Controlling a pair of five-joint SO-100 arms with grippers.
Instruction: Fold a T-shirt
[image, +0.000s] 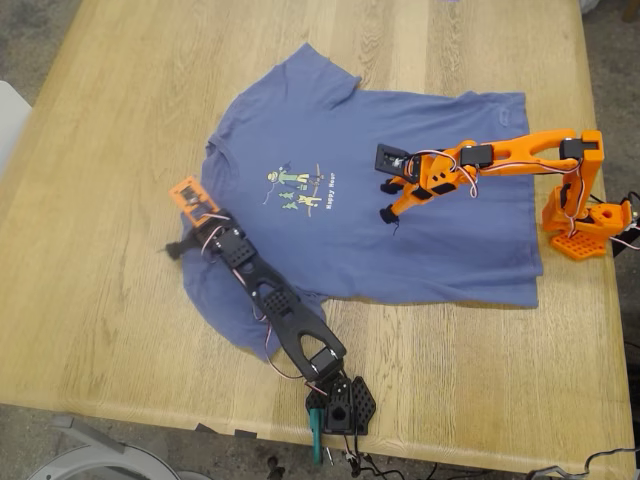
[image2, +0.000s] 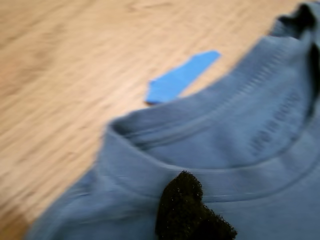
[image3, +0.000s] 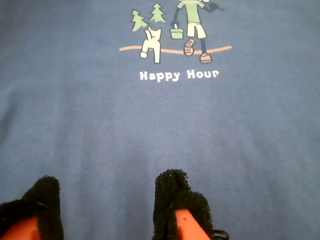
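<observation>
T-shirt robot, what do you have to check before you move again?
1. T-shirt lying flat, picture up: ok.
2. My second tool open above the chest: ok.
3. My first tool at the collar, open or shut: cannot tell.
4. Blue tape scrap clear of the collar: cannot tell, it lies right at the edge.
5. Sleeve free to fold: not ok, my first arm stretches over it.
</observation>
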